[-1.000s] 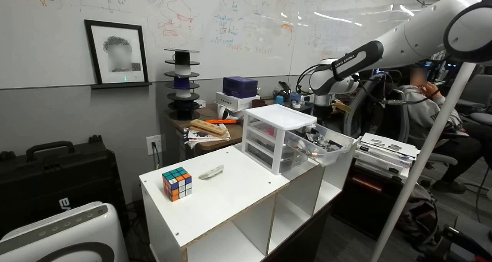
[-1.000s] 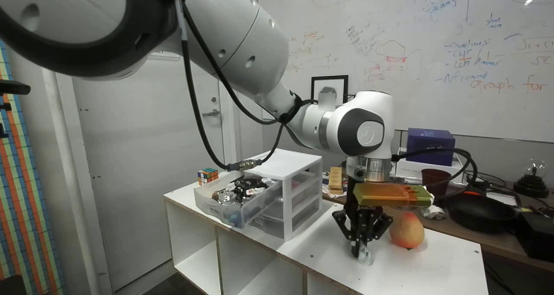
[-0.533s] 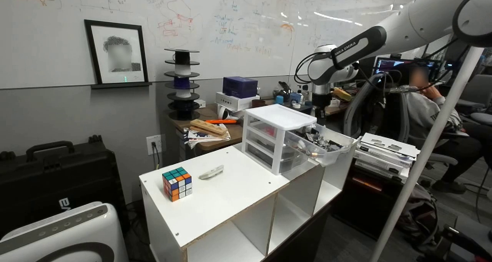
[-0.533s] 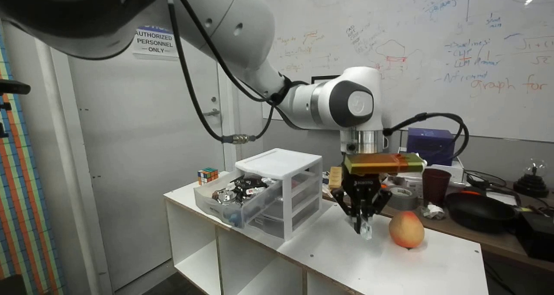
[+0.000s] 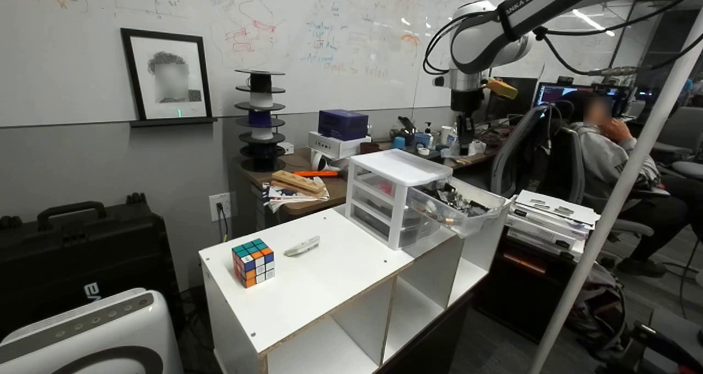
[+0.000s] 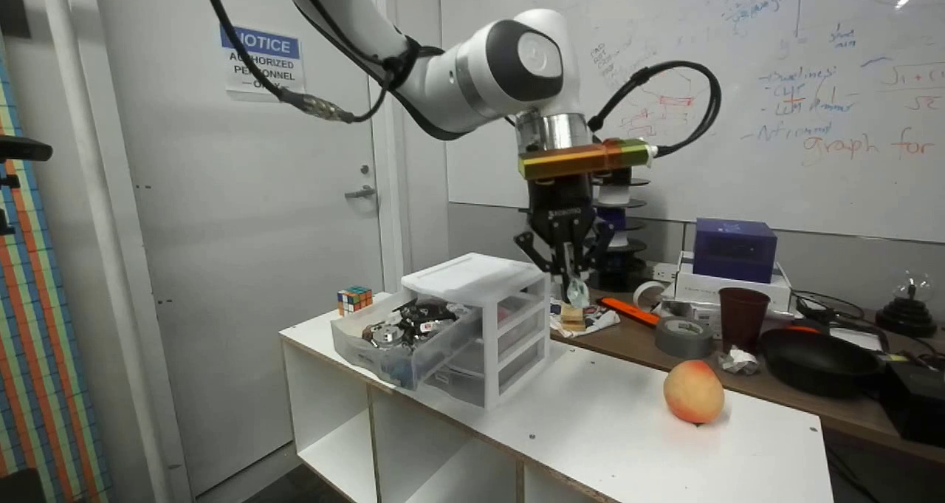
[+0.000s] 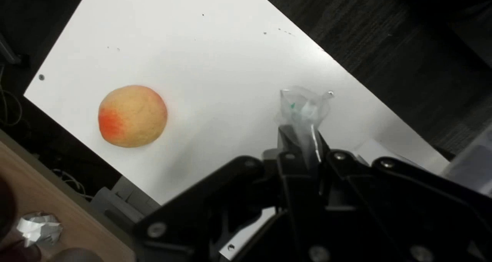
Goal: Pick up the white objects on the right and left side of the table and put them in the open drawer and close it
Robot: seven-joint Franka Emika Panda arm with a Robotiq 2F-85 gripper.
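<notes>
My gripper [image 6: 571, 290] is shut on a small translucent white object [image 6: 579, 294], like a crumpled plastic wrapper. It hangs in the air above and behind the drawer unit in an exterior view. In the wrist view the object [image 7: 303, 107] sticks out between the fingertips [image 7: 303, 139]. The flat, elongated white object [image 5: 302, 246] lies on the white table [image 5: 340, 275], beside the puzzle cube. The top translucent drawer [image 6: 376, 366] is pulled open and holds many small dark and metallic parts; it also shows in an exterior view [image 5: 473, 225].
The puzzle cube [image 5: 254, 262] stands near one table end. A peach-like fruit [image 6: 694, 391] sits near the other end. The drawer unit's white top [image 6: 476, 275] stands between them. A desk behind holds a purple box [image 6: 734, 250], tape roll [image 6: 684, 337] and black pan [image 6: 819, 363].
My gripper has lifted the translucent white object off the table. It has risen and moved sideways, away from the fruit and towards the drawer unit. The drawer and the elongated object have not moved.
</notes>
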